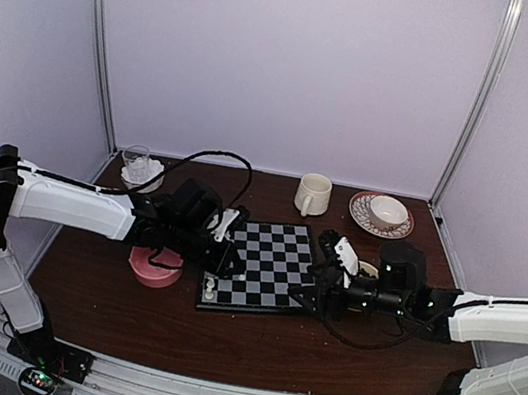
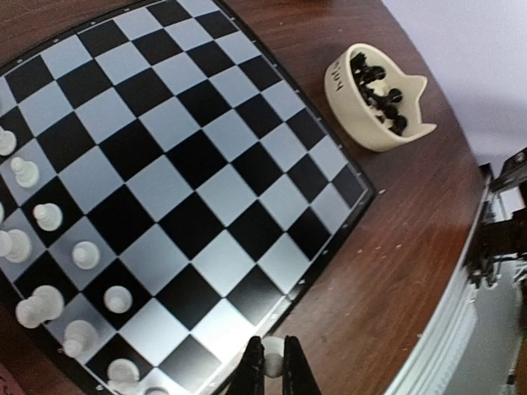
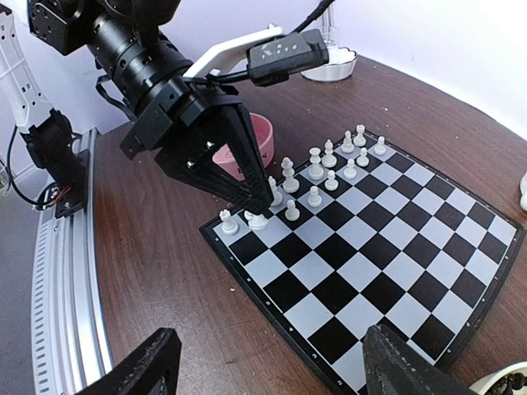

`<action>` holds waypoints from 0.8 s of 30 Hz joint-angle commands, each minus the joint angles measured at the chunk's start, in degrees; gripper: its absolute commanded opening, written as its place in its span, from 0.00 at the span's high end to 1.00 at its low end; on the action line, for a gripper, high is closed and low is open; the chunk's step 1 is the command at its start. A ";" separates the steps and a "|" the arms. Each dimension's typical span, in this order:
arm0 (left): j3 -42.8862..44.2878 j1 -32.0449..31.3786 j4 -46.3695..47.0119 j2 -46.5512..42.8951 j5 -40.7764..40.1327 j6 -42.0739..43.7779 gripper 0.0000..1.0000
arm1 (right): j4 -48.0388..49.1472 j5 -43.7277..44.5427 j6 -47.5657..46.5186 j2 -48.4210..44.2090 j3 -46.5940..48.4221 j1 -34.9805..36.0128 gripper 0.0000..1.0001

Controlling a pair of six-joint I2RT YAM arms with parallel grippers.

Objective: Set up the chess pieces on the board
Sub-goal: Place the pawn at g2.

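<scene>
The board (image 1: 269, 259) of black and pale checks lies mid-table. White chess pieces (image 3: 329, 160) stand in two rows along its left side. My left gripper (image 2: 272, 344) is shut on a white piece (image 2: 272, 362) at the board's near-left corner, next to a white rook (image 3: 228, 221). In the right wrist view that piece (image 3: 257, 219) sits low on the square beside the rook. My right gripper (image 3: 276, 370) hangs open over the board's near edge, nothing between its fingers (image 3: 148, 370). Black pieces fill a cream bowl (image 2: 375, 95) right of the board.
A pink bowl (image 1: 153, 266) sits left of the board under my left arm. At the back stand a glass on a white dish (image 1: 140, 169), a white mug (image 1: 313, 194) and a cup on a saucer (image 1: 383, 214). A metal rail (image 3: 66, 271) edges the table.
</scene>
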 commanded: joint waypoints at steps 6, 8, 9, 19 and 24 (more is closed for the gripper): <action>3.01 -1.56 -4.19 2.84 -10.53 16.99 1.00 | 3.15 2.88 1.27 -1.14 -0.88 -0.25 0.20; 2.67 -1.71 -4.13 3.09 -11.35 18.43 1.00 | 2.91 3.07 1.18 -1.32 -0.83 -0.25 0.20; 2.40 -1.84 -4.03 3.06 -11.90 18.77 1.00 | 2.91 3.26 1.15 -1.49 -0.94 -0.25 0.20; 2.18 -1.86 -4.77 3.95 -14.02 19.64 1.00 | 2.83 3.54 1.14 -0.97 -0.78 -0.24 0.20; 2.68 -1.86 -5.76 5.25 -14.15 19.87 1.00 | 2.84 3.60 1.18 -1.19 -0.83 -0.25 0.20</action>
